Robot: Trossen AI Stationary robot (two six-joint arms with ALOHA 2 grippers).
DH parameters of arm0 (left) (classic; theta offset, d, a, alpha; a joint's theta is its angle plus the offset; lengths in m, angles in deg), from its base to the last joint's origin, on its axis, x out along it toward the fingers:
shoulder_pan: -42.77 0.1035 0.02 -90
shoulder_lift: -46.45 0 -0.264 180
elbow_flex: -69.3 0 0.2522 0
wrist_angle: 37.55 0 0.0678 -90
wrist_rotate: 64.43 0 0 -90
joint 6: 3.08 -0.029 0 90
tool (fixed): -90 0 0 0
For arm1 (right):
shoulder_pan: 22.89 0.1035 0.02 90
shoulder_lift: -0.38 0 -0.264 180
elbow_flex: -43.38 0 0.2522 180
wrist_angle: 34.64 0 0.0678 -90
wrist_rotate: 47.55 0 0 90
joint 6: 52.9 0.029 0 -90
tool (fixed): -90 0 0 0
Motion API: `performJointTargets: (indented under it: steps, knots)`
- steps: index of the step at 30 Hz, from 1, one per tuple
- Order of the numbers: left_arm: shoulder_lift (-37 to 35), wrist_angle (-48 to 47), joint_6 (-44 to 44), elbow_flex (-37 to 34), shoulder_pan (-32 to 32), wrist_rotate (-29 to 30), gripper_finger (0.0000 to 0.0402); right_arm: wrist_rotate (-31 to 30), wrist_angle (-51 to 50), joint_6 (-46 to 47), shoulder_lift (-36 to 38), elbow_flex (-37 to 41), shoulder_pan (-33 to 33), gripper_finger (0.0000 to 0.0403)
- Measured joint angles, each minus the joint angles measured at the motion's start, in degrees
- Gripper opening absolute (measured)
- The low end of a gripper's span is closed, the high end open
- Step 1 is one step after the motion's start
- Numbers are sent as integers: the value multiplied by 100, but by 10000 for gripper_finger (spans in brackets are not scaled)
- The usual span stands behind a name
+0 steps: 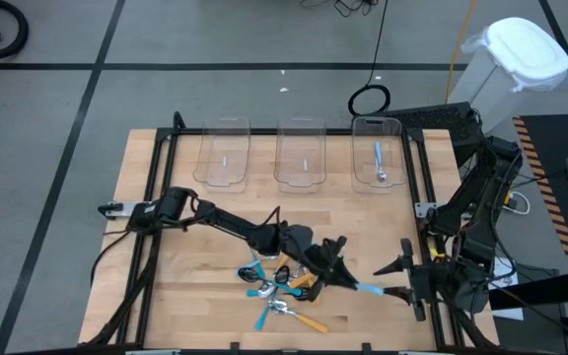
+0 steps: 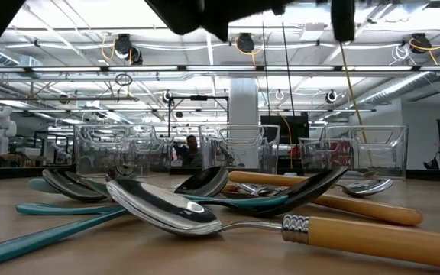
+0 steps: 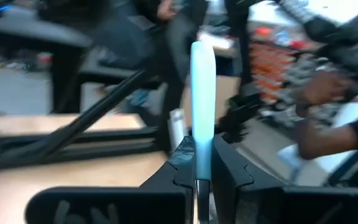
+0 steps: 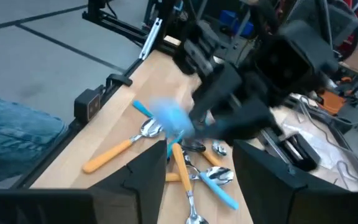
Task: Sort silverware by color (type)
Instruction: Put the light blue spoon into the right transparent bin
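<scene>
Nearest, we see an orange-handled spoon (image 2: 312, 229). Left gripper (image 1: 341, 268) clamps a light-blue spoon (image 3: 202, 106); at its 3 o'clock, right gripper (image 1: 394, 279) stands apart.

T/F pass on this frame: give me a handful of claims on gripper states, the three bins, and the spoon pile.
1. The left gripper is shut on a light-blue spoon. True.
2. The right gripper is shut on an orange spoon. False: its fingers are spread and hold nothing; it sits near the free end of the light-blue spoon.
3. All three clear bins are empty. False: the right bin holds one light-blue-handled spoon; the middle bin and the left bin show no spoon.
4. The spoon pile lies at the near edge of the table, away from the bins. True.
5. The pile holds only teal spoons. False: orange handles show in it too.
</scene>
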Motion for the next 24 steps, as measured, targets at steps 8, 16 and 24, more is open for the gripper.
performJointTargets:
  steps: [8, 16, 24]
  knots:
    - [-2, 170, 35, 2, -54, -183, 21, 122, 655, -679, -8, 0, -2, 177]
    - [-2, 160, 20, 2, -29, -172, 21, 482, 1199, -1259, -229, 0, -48, 149]
    - [-2, 150, 22, 2, -27, -212, 21, 767, 1736, -1891, -354, 0, -125, 139]
